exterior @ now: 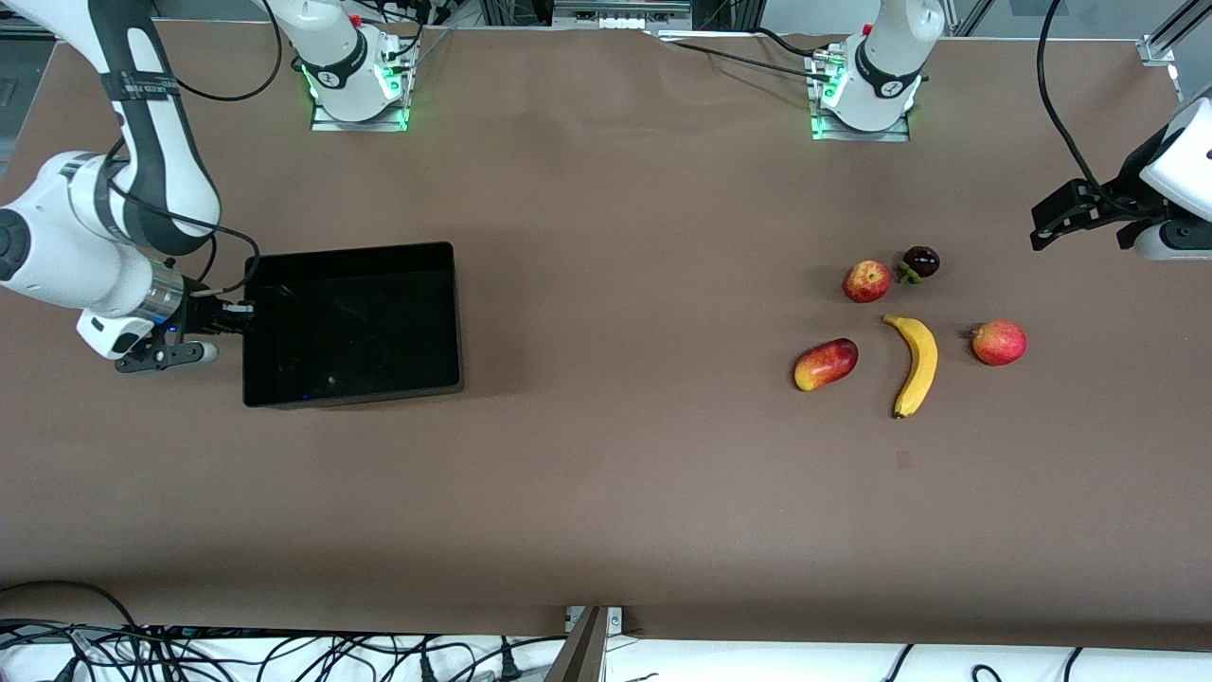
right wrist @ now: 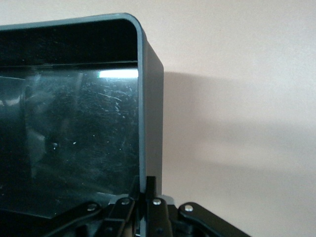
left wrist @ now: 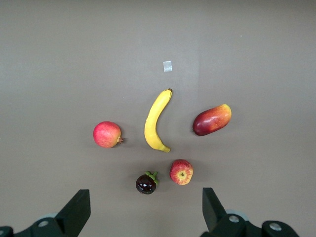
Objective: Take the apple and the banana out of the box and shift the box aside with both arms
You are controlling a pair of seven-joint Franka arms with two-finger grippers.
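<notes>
The black glossy box (exterior: 360, 332) is held up off the table toward the right arm's end. My right gripper (exterior: 244, 315) is shut on its low wall at that end; the right wrist view shows the fingers (right wrist: 149, 185) pinching the wall (right wrist: 148, 108). The yellow banana (exterior: 917, 365) and the small red-and-yellow apple (exterior: 866, 281) lie among the fruits toward the left arm's end. My left gripper (exterior: 1039, 227) is open and empty, up in the air by that end of the table. Its wrist view shows its gripper (left wrist: 145, 205), the banana (left wrist: 155, 118) and the apple (left wrist: 181, 172).
Beside these lie a red-yellow mango (exterior: 826, 365), a round red fruit (exterior: 999, 342) and a dark mangosteen (exterior: 920, 262). The left wrist view shows them too: mango (left wrist: 211, 120), red fruit (left wrist: 107, 134), mangosteen (left wrist: 146, 183), and a small pale patch (left wrist: 168, 66) by the banana's tip.
</notes>
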